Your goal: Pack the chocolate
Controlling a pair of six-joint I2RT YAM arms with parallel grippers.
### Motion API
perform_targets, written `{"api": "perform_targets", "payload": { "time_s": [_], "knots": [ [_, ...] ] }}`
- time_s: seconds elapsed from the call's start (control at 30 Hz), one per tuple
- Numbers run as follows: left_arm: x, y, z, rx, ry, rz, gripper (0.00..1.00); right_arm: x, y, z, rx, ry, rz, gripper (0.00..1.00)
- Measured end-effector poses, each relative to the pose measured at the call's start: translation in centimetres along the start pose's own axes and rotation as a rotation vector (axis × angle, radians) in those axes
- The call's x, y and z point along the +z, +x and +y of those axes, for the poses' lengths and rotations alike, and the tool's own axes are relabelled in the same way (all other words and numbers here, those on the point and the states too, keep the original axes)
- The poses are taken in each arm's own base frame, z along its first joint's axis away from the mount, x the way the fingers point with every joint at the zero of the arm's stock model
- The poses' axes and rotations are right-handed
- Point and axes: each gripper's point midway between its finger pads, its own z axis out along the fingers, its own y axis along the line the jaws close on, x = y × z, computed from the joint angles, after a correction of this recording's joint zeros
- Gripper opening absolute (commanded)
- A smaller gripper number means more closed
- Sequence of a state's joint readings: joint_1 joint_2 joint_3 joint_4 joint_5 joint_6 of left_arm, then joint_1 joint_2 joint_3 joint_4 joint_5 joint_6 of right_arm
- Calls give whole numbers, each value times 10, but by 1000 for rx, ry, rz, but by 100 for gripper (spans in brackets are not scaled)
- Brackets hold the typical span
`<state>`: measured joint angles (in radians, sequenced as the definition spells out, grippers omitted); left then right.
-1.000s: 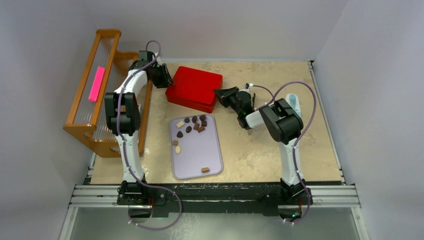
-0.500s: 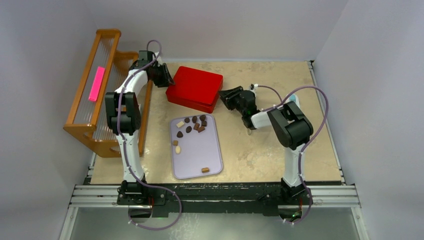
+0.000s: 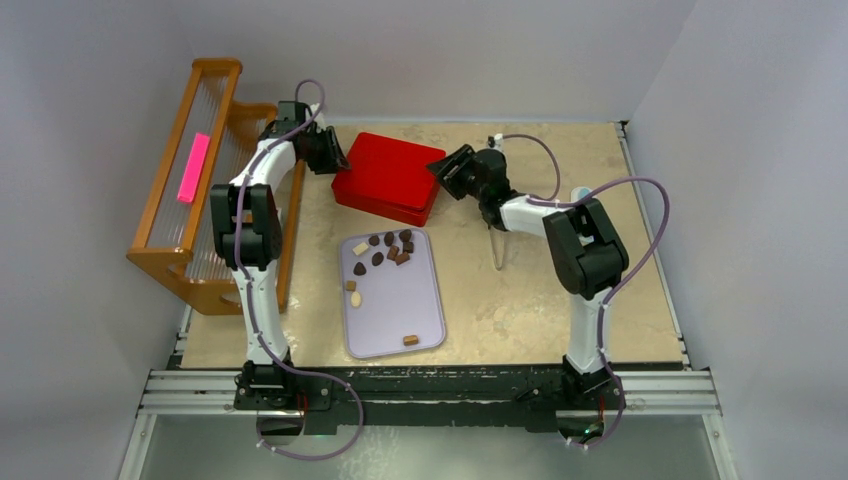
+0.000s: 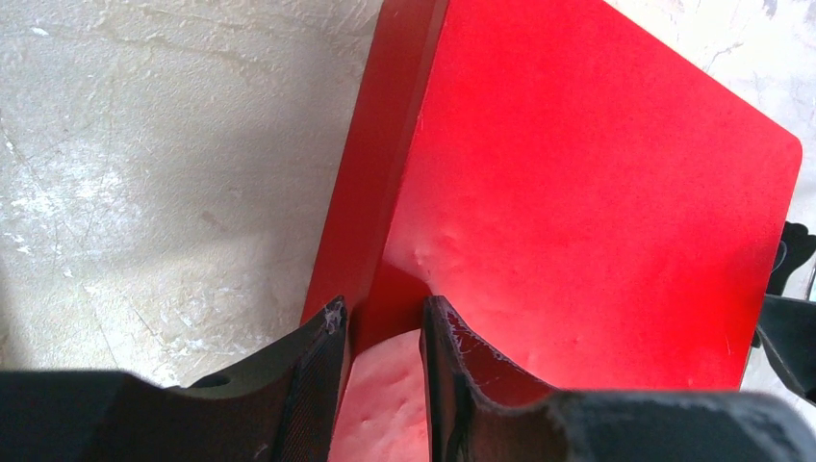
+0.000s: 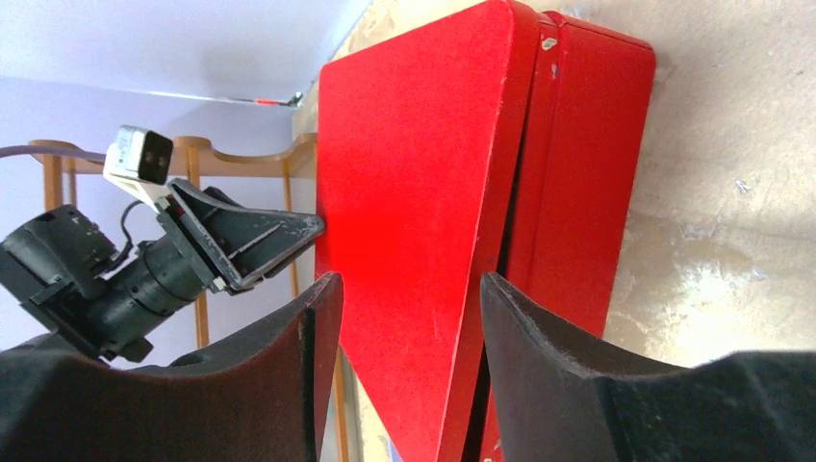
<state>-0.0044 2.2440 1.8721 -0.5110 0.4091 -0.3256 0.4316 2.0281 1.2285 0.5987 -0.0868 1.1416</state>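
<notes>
We see the left tool [image 4: 382, 313] narrow, pinching the box [image 3: 390, 175] corner; the right tool [image 5: 409, 284] stands wide astride its opposite edge. The chocolate [image 3: 388, 247] lies on the tray [image 3: 400, 300].

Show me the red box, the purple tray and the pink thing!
red box [image 3: 388, 178]: top view, middle of its lid.
purple tray [image 3: 405, 295]: top view, bare middle.
pink thing [image 3: 194, 167]: top view, its middle.
</notes>
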Motion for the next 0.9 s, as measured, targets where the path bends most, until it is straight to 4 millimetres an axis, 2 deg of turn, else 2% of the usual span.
{"api": "perform_targets", "payload": {
  "time_s": [0.1,0.27,0.5,0.77,0.9],
  "knots": [
    [1,0,-1,7,1,-1,34,8,4,-9,-21,54,34,51],
    [1,0,-2,9,4,-1,35,12,16,-42,-36,185,87,34],
    [2,2,-6,12,12,3,39,11,14,-44,-54,221,89,18],
    [-1,1,-3,-8,-28,9,42,11,13,-45,-63,216,87,12],
    [-7,-10,-2,-23,-74,-21,42,11,14,-44,-65,205,87,14]
  ]
}}
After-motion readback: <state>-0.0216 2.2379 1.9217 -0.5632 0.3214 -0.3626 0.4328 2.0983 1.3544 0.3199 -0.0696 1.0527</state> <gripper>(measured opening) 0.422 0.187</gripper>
